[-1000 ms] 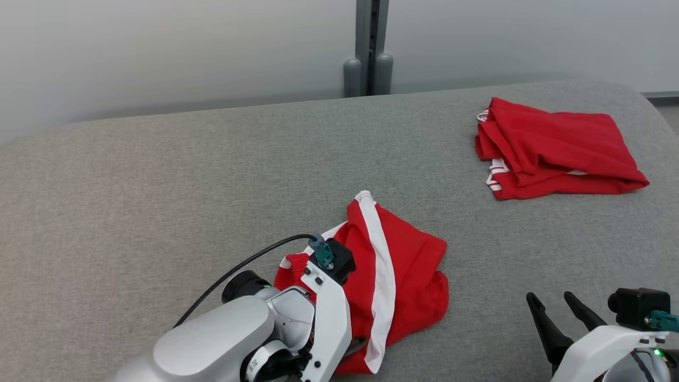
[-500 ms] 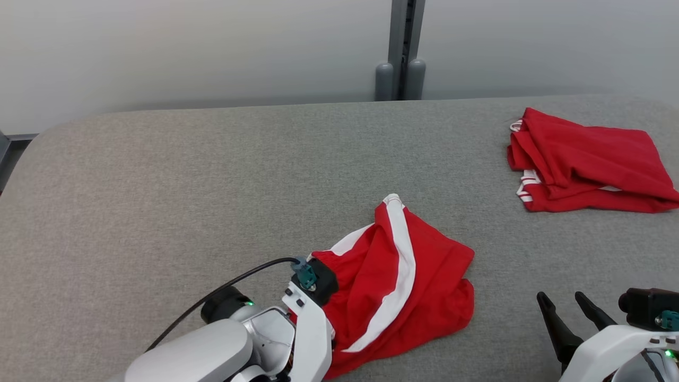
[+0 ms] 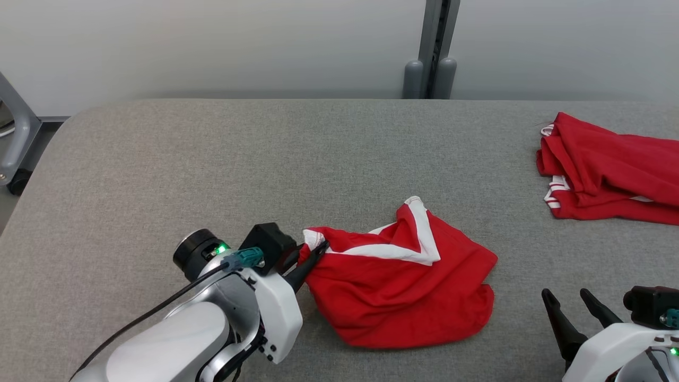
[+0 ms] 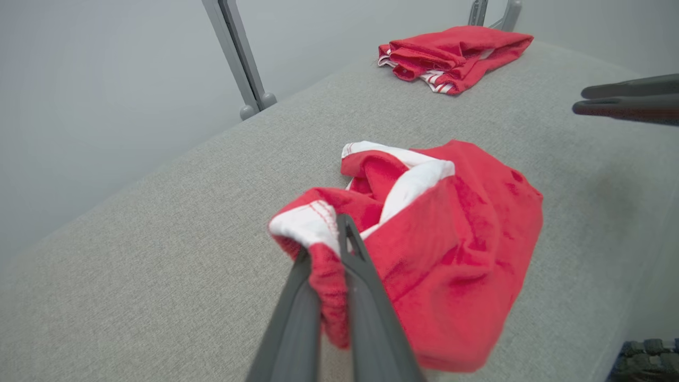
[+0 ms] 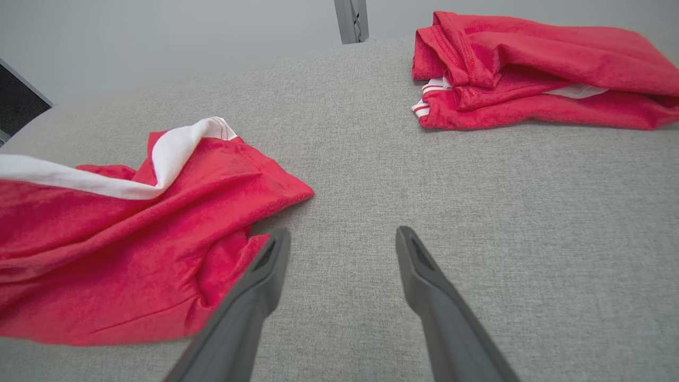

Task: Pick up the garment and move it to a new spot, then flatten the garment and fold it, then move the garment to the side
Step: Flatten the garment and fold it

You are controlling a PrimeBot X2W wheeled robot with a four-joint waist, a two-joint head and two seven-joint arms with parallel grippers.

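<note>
Left tool [image 3: 320, 248] pinches the white-banded edge of the red garment [image 3: 403, 289], which lies at its three o'clock. Right tool [image 3: 565, 293] stands spread, apart.

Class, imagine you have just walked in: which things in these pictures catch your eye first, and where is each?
First, the crumpled red garment with a white stripe, in the middle of the grey table, its left edge pinched in the shut left gripper. Then a folded red garment lying at the far right. The right gripper hangs open at the lower right, holding nothing.
</note>
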